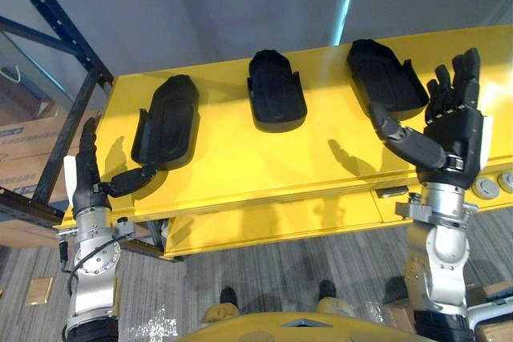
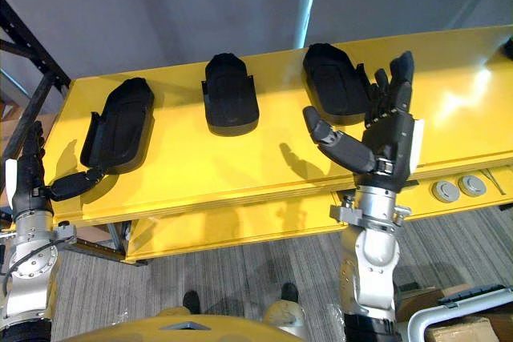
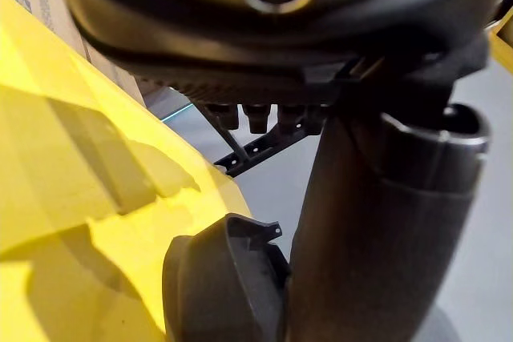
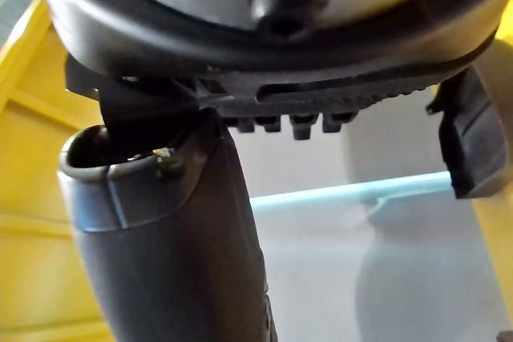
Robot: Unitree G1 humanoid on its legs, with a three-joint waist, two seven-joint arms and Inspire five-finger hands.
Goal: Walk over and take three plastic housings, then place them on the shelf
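Observation:
Three black plastic housings lie in a row on the yellow shelf (image 1: 240, 170): a left one (image 1: 167, 122), a middle one (image 1: 275, 90) and a right one (image 1: 385, 74). My left hand (image 1: 86, 174) is at the shelf's front left corner, open, fingers straight ahead. Its thumb (image 3: 377, 238) reaches to the near end of the left housing (image 3: 224, 286). My right hand (image 2: 390, 138) hovers open just in front of and to the right of the right housing (image 2: 337, 78), thumb stretched out to the left. Neither hand holds anything.
A dark blue rack upright (image 1: 56, 22) slants past the shelf's left end, with cardboard boxes (image 1: 32, 142) behind it. Two round grey discs (image 2: 457, 190) sit on a lower level at the right. A second yellow level (image 1: 272, 226) lies under the front edge.

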